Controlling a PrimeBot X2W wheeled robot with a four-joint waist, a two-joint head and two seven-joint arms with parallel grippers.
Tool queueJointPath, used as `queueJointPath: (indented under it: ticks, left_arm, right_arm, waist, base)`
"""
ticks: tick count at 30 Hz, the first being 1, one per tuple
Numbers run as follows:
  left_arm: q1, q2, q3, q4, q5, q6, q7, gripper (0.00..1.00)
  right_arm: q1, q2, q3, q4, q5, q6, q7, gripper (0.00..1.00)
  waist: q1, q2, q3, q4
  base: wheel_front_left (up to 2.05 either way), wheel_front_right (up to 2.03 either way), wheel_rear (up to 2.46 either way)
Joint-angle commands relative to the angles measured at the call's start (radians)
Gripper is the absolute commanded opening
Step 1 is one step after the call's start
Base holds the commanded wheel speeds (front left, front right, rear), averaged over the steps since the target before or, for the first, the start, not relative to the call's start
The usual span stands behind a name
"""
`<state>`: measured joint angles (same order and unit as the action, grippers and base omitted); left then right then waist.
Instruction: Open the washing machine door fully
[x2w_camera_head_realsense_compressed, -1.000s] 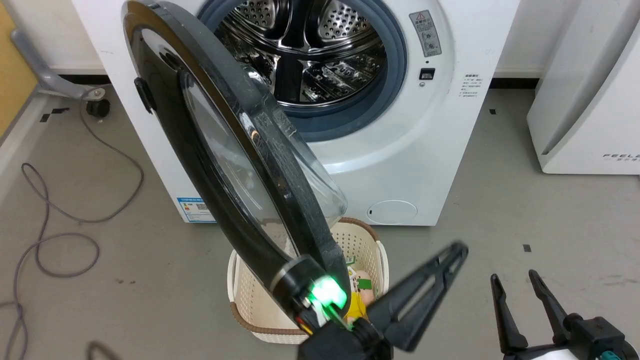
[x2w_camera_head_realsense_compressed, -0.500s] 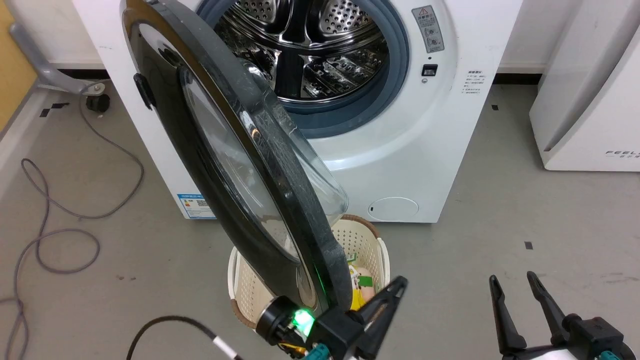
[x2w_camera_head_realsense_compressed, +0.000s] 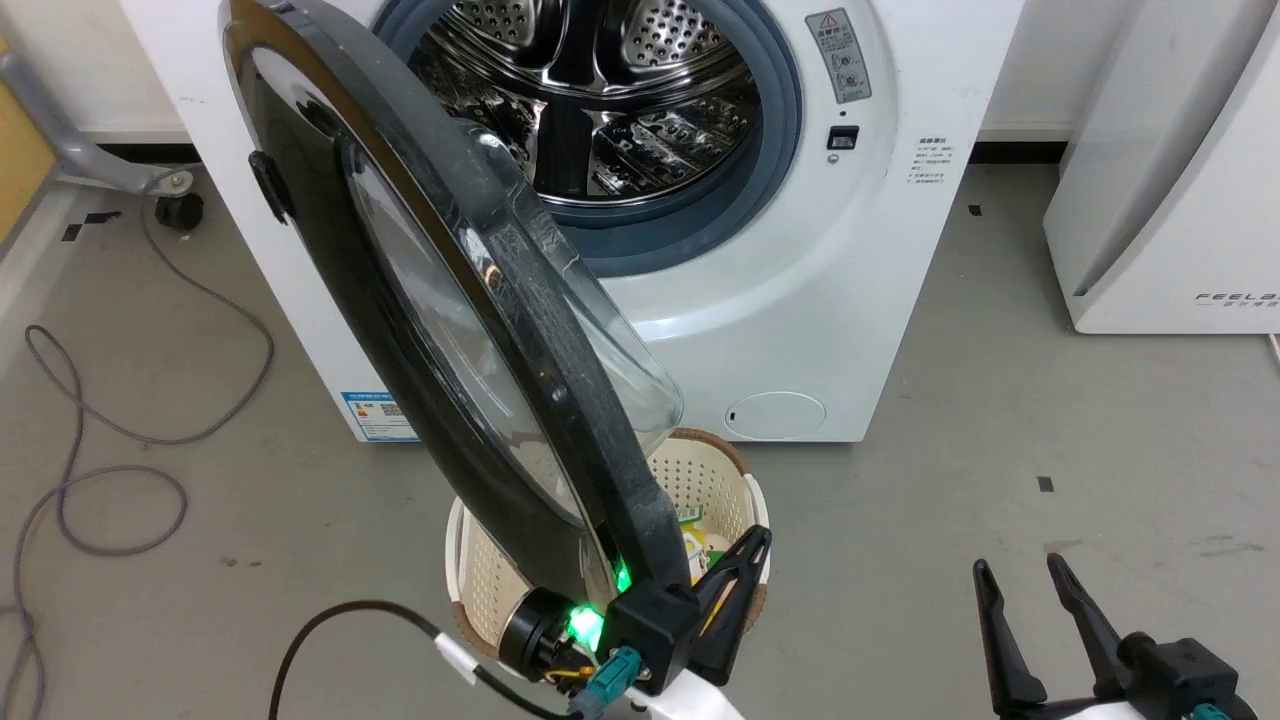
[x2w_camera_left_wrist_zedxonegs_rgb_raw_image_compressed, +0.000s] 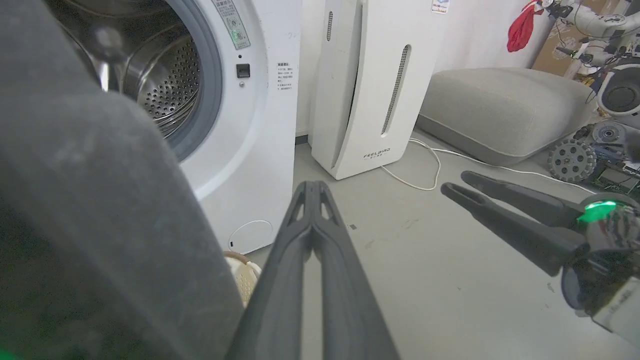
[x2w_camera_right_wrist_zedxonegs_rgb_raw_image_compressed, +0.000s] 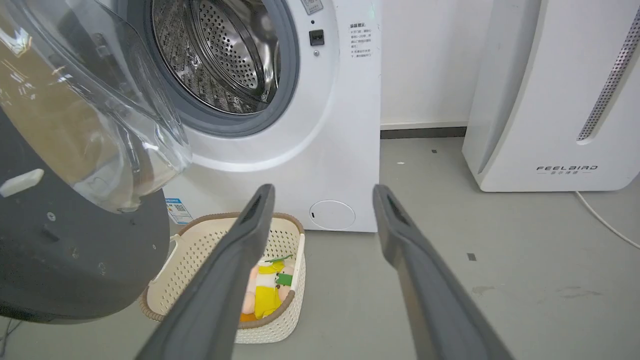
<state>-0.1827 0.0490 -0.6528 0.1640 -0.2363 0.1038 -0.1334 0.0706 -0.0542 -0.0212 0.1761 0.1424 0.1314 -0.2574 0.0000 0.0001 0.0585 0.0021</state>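
- Left gripper (x2w_camera_head_realsense_compressed: 757, 537) swings in from out on the right, and now it sits tucked right up by the lower edge of the washing machine door (x2w_camera_head_realsense_compressed: 400, 300).
- Its two dark fingers are pressed together with nothing between them. In the left wrist view they run just beside the door's thick grey rim, and whether they touch it I can't tell.
- A black cable (x2w_camera_head_realsense_compressed: 340, 615) on that arm has come into the picture at the bottom.
- The whole head view has drifted a little, so that's the camera moving. Against the washing machine (x2w_camera_head_realsense_compressed: 880, 300), the door looks about where it was.
- The door stands swung well out from the front, hinged on the machine's left. Its glass bowl bulges towards the steel drum (x2w_camera_head_realsense_compressed: 600, 100), which lies wide open to view.
- The door's free lower edge hangs over the cream basket (x2w_camera_head_realsense_compressed: 745, 490) on the floor. A yellow toy (x2w_camera_right_wrist_zedxonegs_rgb_raw_image_compressed: 265, 295) lies inside it.
- Right gripper (x2w_camera_head_realsense_compressed: 1016, 562) hasn't budged. It's low on the right, fingers spread apart and empty, well clear of the door.
- A white appliance (x2w_camera_head_realsense_compressed: 1180, 200) stands off to the right of the machine.
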Motion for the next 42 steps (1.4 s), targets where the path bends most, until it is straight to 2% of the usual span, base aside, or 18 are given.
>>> queueJointPath:
  ticks: [1,14,22,31,42]
  left_arm:
    - [0.012,0.019,0.022,0.001,-0.005,0.017,-0.003,0.0]
    - [0.166,0.06,0.063,-0.124,-0.033,0.121,0.025,0.0]
    - [0.265,0.097,0.078,-0.22,-0.041,0.172,0.046,0.0]
    - [0.32,0.119,0.079,-0.285,-0.041,0.203,0.063,0.0]
    - [0.314,0.145,0.128,-0.282,-0.045,0.233,0.051,0.0]
  right_arm:
    - [-0.016,0.004,0.001,0.002,0.004,-0.001,-0.004,1.0]
    - [-0.006,0.004,0.006,0.018,0.009,-0.001,-0.004,1.0]
    - [0.013,0.004,0.003,0.03,0.002,-0.001,-0.004,1.0]
    - [0.026,0.004,-0.011,0.04,0.006,-0.001,-0.004,1.0]
    - [0.015,0.004,-0.02,0.038,0.004,-0.001,-0.002,1.0]
  waist:
    - [0.0,-0.0001,0.0,0.002]
    - [0.0,-0.0001,-0.021,0.029]
    - [0.0,-0.0001,-0.045,0.072]
    - [0.0,-0.0001,-0.055,0.182]
    - [0.0,-0.0001,-0.044,0.323]
  base:
    - [0.0,0.0,0.0]
    - [0.0,0.0,0.0]
    - [0.0,0.0,0.0]
    - [0.0,0.0,0.0]
    - [0.0,0.0,0.0]
